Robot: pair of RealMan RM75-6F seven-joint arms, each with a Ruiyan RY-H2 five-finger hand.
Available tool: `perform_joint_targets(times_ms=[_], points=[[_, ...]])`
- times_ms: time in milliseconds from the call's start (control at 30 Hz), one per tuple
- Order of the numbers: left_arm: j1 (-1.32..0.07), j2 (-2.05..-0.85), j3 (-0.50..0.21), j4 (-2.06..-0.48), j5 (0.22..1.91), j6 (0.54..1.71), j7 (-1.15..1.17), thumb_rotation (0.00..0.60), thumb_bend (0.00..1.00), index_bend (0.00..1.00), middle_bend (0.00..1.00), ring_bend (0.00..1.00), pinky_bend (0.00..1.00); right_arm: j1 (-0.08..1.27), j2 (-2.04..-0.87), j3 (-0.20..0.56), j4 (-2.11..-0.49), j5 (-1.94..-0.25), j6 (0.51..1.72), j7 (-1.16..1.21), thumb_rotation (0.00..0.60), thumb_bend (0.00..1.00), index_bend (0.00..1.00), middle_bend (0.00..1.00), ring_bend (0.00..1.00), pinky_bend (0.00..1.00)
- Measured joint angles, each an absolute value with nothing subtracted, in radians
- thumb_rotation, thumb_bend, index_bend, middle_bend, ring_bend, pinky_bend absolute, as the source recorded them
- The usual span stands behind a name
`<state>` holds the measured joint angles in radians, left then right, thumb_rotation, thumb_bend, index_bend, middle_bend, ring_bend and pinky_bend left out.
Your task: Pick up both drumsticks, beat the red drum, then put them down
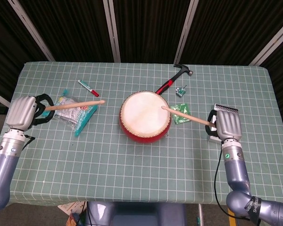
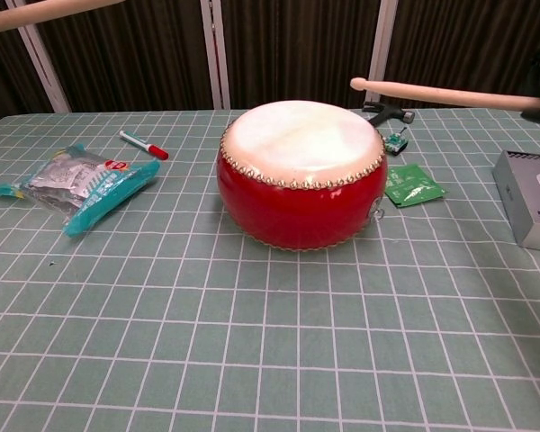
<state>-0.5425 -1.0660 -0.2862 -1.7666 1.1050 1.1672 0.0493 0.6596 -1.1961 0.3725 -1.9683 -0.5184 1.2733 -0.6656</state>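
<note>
Two hands each grip a drumstick, tips pointing inward toward the red drum.

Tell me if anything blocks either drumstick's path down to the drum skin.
Nothing visible does. The right drumstick hangs raised with its tip near the red drum's right edge; the left drumstick is raised off to the left, with only open air between.

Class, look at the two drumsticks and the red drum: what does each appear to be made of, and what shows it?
Left drumstick and right drumstick: pale tan, matte, probably bare wood. Red drum: glossy red shell, likely lacquered wood or plastic; its off-white head looks like a stretched skin or synthetic membrane, ringed by studs at the rim.
</note>
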Motion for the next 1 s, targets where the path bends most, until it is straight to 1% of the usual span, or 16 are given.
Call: perform_joint_targets(times_ms=[300,633,800,1000], points=[[-0.623,-1.154,-0.301,-1.659,1.051,1.084,0.087,0.600,0.49,0.75,1.00,1.00,1.00,0.711,-1.209,0.392,-1.927,-0.462,1.243,-0.662,0.600,0.56,0.92,1.00,1.00,1.00],[-0.742,-1.244,-0.314,-1.511,1.023,0.965,0.142,0.600,0.49,0.75,1.00,1.00,1.00,0.728,-1.196,0.388,-1.888,-0.438,1.196,-0.620,0.600,0.56,0.92,1.00,1.00,1.00],[-0.774,-1.267,-0.327,-1.492,0.998,0.939,0.145,0.600,0.49,0.75,1.00,1.00,1.00,0.729,-1.189,0.379,-1.873,-0.441,1.176,-0.592,0.600,0.56,0.92,1.00,1.00,1.00],[-0.789,-1.265,-0.341,-1.511,0.988,0.935,0.140,0.600,0.49,0.75,1.00,1.00,1.00,0.722,-1.181,0.365,-1.871,-0.473,1.166,-0.553,0.600,0.56,0.92,1.00,1.00,1.00]])
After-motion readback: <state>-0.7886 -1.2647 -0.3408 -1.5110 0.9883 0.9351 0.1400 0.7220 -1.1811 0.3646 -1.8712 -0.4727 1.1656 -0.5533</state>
